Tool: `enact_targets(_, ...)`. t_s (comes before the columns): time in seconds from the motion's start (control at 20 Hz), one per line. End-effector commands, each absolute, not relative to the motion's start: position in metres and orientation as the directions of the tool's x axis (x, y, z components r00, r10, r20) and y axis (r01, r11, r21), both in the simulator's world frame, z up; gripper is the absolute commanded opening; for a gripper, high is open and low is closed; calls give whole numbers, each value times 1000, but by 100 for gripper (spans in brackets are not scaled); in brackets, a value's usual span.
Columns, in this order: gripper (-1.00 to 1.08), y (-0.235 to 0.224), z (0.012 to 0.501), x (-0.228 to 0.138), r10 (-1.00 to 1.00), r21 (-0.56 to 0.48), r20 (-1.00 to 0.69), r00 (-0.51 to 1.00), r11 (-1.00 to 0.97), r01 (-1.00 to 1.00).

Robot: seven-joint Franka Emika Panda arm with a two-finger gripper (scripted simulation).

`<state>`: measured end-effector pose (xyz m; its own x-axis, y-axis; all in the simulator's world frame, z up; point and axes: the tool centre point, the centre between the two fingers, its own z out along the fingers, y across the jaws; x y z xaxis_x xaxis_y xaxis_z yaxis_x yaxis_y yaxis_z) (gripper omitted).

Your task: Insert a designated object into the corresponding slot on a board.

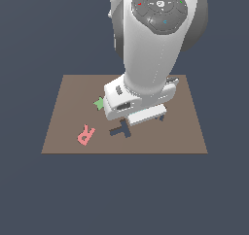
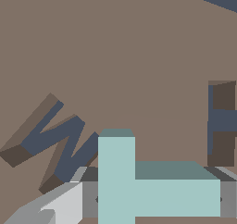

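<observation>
Your pincer (image 2: pixel 157 200) grips the teal T (image 2: pixel 139 190) by the outer face of its bar and the tip of its stem, holding it above the brown board (image 1: pixel 185 127). Just beside it the T-shaped slot (image 1: pixel 121 129) lies uncovered. Beyond the slot, toward the board's edge, the pink R (image 1: pixel 85 134) leaves bare board between.

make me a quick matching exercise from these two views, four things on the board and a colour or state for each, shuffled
Things:
1. T block
2. R
3. star
4. T-shaped slot

Descriptions:
a. green, partly hidden behind the arm
b. dark and empty
c. pale teal, between the fingers of the tool
d. pink, lying flat near the board's front edge

Pairs: 1-c, 2-d, 3-a, 4-b
</observation>
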<state>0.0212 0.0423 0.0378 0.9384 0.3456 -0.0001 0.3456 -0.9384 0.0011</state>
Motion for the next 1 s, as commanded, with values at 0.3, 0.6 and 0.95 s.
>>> enact_targets(0.3, -100, 0, 40, 60, 336, 1, 0, 942, -942, 336)
enact_targets(0.6, -100, -13, 41, 73, 333, 1, 0, 943, -943, 333)
enact_targets(0.95, -100, -16, 40, 75, 331, 1, -1, 943, -943, 331)
